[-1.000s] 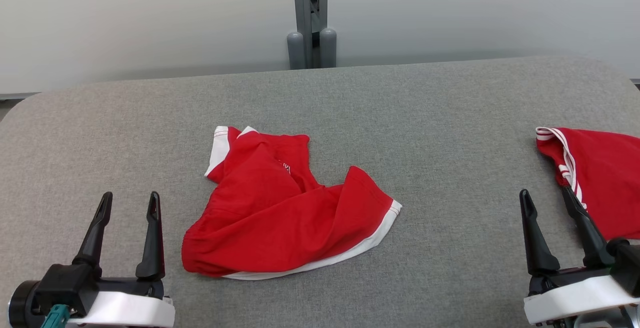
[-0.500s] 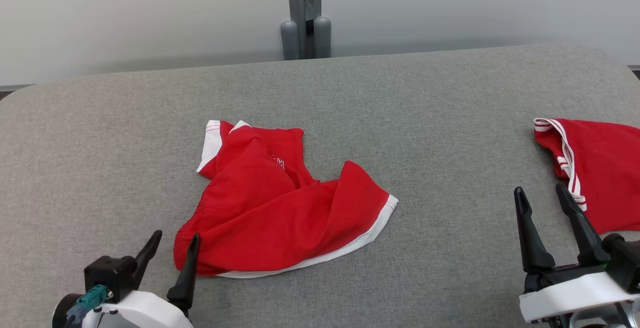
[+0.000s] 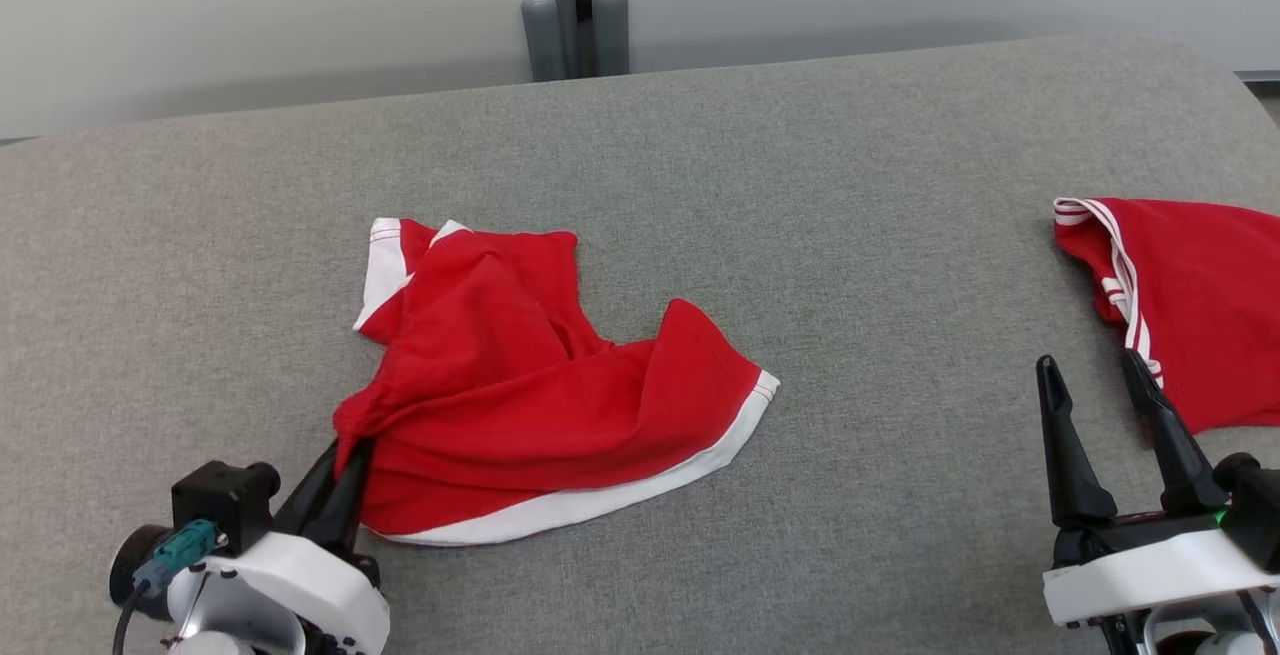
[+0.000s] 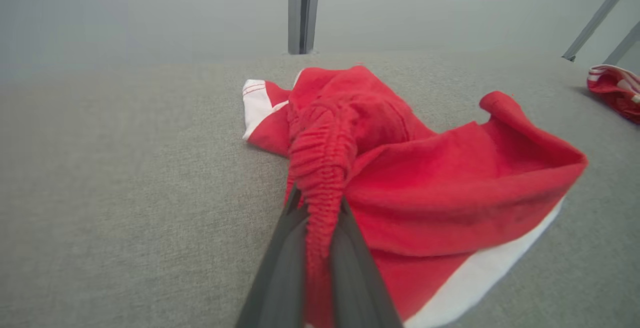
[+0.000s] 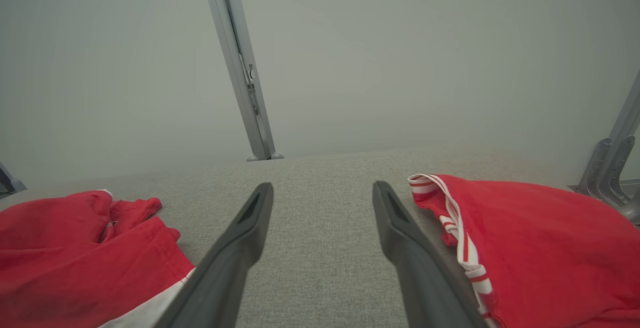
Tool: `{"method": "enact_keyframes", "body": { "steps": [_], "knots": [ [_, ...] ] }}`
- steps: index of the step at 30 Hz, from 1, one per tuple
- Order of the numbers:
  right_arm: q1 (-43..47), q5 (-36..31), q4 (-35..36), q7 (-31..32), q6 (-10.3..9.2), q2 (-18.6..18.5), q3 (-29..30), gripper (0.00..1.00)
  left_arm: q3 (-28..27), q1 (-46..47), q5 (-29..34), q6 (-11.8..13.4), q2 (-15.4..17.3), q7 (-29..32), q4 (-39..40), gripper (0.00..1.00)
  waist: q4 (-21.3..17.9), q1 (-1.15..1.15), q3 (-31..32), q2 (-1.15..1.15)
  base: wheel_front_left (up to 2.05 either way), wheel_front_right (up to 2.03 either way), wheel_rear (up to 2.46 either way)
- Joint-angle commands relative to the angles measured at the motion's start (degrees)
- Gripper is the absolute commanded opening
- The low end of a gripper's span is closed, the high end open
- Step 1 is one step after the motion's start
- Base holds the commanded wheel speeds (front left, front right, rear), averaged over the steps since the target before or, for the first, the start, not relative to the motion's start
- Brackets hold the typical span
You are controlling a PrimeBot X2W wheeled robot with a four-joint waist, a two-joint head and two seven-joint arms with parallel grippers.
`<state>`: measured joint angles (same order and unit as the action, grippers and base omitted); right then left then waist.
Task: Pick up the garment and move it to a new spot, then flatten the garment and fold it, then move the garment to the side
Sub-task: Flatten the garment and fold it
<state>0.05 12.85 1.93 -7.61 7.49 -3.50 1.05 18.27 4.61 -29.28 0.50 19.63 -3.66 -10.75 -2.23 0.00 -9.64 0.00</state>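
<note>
Since one second ago my left end effector (image 3: pixel 347 455) has travelled down and to the right, toward the garment (image 3: pixel 540 405). Then its two fingers stood spread and apart from the red cloth; now they are pressed together on its near-left corner. The left wrist view shows the gathered elastic waistband caught between the two fingers. The cloth at this corner is bunched and pulled a little upward, where before it lay flat. The head camera has also turned, so the whole picture is shifted; the rest of the garment seems to lie at the same place on the tabletop (image 3: pixel 850 235).

My right end effector (image 3: pixel 1088 365) is at the near right, fingers spread wide and holding nothing, as before. From my left fingers the garment extends away and to the right, crumpled, with a white hem, near the middle of the grey tabletop. A second red garment (image 3: pixel 1190 325) with white stripes lies just beside my right fingers, well apart from the first. At the far edge stands a grey post (image 3: pixel 570 5).
</note>
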Motion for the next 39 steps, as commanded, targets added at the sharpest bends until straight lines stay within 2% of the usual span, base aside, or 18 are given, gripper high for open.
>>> {"method": "enact_keyframes", "body": {
  "steps": [1, 6, 10, 13, 16, 19, 20, 21, 22, 23, 24, 25, 31, 35, 39],
  "knots": [
    [-0.76, 0.27, 0.04, -0.43, 0.01, -0.19, 0.31, 1.0, 0.13, 1.36, 0.73, 0.24, 0.63, -0.17, 1.92, 0.0, -0.02, 0.0, -0.34, 0.0, 0.0, 0.0, 0.0],
    [-1.42, 0.21, 0.23, -0.18, 0.01, -0.14, 0.61, 1.0, 1.43, 3.53, 2.53, 0.95, 1.16, 2.01, 8.37, 0.0, -0.36, 0.0, -1.37, 0.0, 0.0, 0.0, 0.0],
    [-2.57, 0.6, 0.2, -0.42, 0.01, -0.09, 0.12, 1.0, 2.65, 7.12, 3.47, 0.53, 0.91, 4.17, 9.49, 0.0, -1.58, 0.0, -2.84, 0.0, 0.0, 0.0, 0.0],
    [-3.43, 0.9, -0.16, -0.89, 0.01, -0.03, -0.32, 1.0, 2.82, 10.68, 3.31, -0.01, 0.21, 4.66, 6.64, 0.0, -2.85, 0.0, -4.07, 0.0, 0.0, 0.0, 0.0],
    [-4.51, 1.6, -1.3, -1.69, 0.01, 0.09, -0.89, 1.0, 2.31, 15.69, 2.63, -0.97, -0.4, 4.16, -0.88, 0.0, -4.88, 0.0, -5.45, 0.0, 0.0, 0.0, 0.0],
    [-4.65, 1.89, -1.98, -2.05, 0.01, 0.14, -1.18, 1.0, 2.24, 17.87, 2.17, -1.65, -1.01, 3.7, -4.64, 0.0, -5.71, 0.0, -6.03, 0.0, 0.0, 0.0, 0.0],
    [-4.76, 1.99, -2.24, -2.22, 0.01, 0.17, -1.33, 1.0, 2.25, 18.85, 2.1, -2.1, -1.19, 3.53, -6.65, 0.08, -6.04, 0.0, -6.27, 0.0, 0.0, 0.0, 0.0],
    [-5.03, 2.07, -2.39, -2.35, 0.01, 0.19, -1.39, 1.0, 2.31, 19.68, 1.88, -2.37, -1.49, 3.28, -8.5, 0.25, -6.32, 0.0, -6.43, 0.0, 0.0, 0.0, 0.0],
    [-5.19, 2.14, -2.61, -2.67, 0.01, 0.19, -1.28, 1.0, 2.63, 20.31, 1.58, -2.91, -1.89, 3.21, -10.45, 0.36, -6.48, 0.0, -6.51, 0.0, 0.0, 0.0, 0.0],
    [-5.34, 2.24, -2.93, -2.76, 0.01, 0.21, -1.28, 1.0, 2.72, 21.01, 1.56, -3.15, -2.13, 2.87, -12.13, 0.54, -6.6, 0.0, -6.58, 0.0, 0.0, 0.0, 0.0],
    [-5.45, 2.3, -3.22, -2.86, 0.01, 0.23, -1.33, 1.0, 2.89, 21.69, 1.57, -3.44, -2.47, 2.58, -13.8, 0.96, -6.69, 0.0, -6.61, 0.0, 0.0, 0.0, 0.0],
    [-5.54, 2.28, -3.44, -3.04, 0.01, 0.25, -1.39, 1.0, 3.09, 22.27, 1.7, -3.55, -2.88, 2.0, -15.15, 1.0, -6.77, 0.0, -6.61, 0.0, 0.0, 0.0, 0.0],
    [-4.89, 1.82, -4.04, -3.27, 0.01, 0.26, -0.49, 1.0, 3.2, 22.29, 3.15, -2.27, -4.1, -4.44, -17.68, 1.0, -5.67, 0.0, -5.16, 0.0, 0.0, 0.0, 0.0],
    [-4.24, 1.43, -3.88, -2.85, 0.01, 0.12, -0.24, 1.0, 3.16, 19.75, 3.5, -1.24, -3.86, -6.59, -14.7, 1.0, -3.94, 0.0, -3.63, 0.0, 0.0, 0.0, 0.0],
    [-3.32, 1.04, -3.38, -2.1, 0.01, -0.25, -0.28, 1.0, 3.17, 16.22, 3.58, 0.25, -2.92, -6.08, -9.85, 1.0, -2.14, 0.0, -2.34, 0.0, 0.0, 0.0, 0.0]
  ]
}}
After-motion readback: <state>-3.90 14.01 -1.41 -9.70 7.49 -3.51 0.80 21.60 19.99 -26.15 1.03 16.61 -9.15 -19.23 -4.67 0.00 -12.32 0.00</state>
